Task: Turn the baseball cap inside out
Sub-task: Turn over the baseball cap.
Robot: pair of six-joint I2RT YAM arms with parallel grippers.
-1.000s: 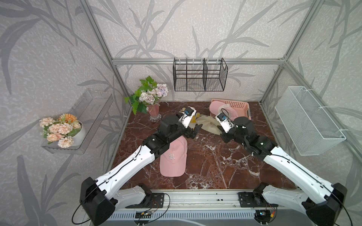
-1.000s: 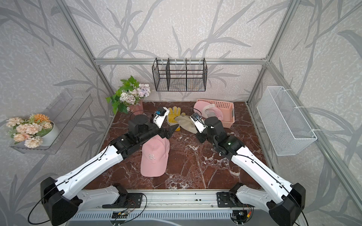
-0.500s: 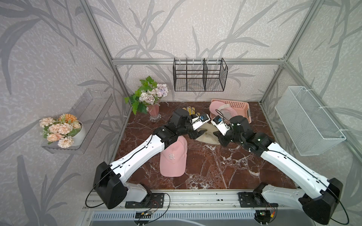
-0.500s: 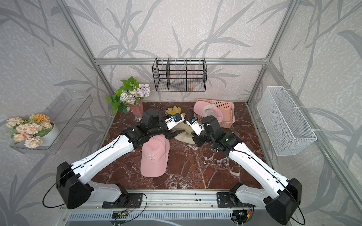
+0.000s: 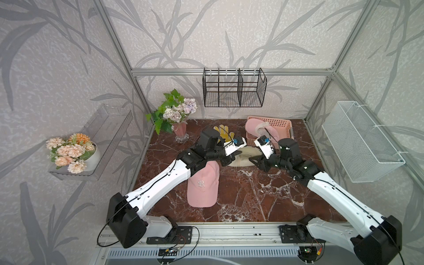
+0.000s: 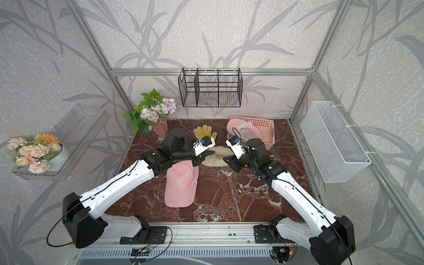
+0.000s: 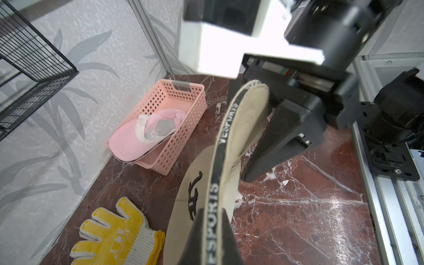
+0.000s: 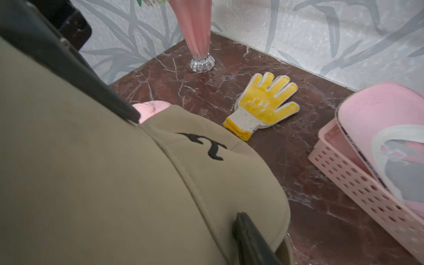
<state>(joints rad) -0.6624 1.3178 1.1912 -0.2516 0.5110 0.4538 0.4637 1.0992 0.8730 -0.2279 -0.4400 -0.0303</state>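
At mid-table, left gripper (image 7: 213,220) clamps the beige cap (image 8: 137,195) by its band (image 7: 215,146); right gripper (image 8: 188,166) straddles it, jaws parted.

I saw a yellow glove (image 6: 202,132), perhaps a stacked pair, lying flat on the marble (image 6: 218,195) between vase (image 6: 161,128) and pink basket (image 6: 270,133).

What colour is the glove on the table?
The glove is yellow and white; clearest in the right wrist view.
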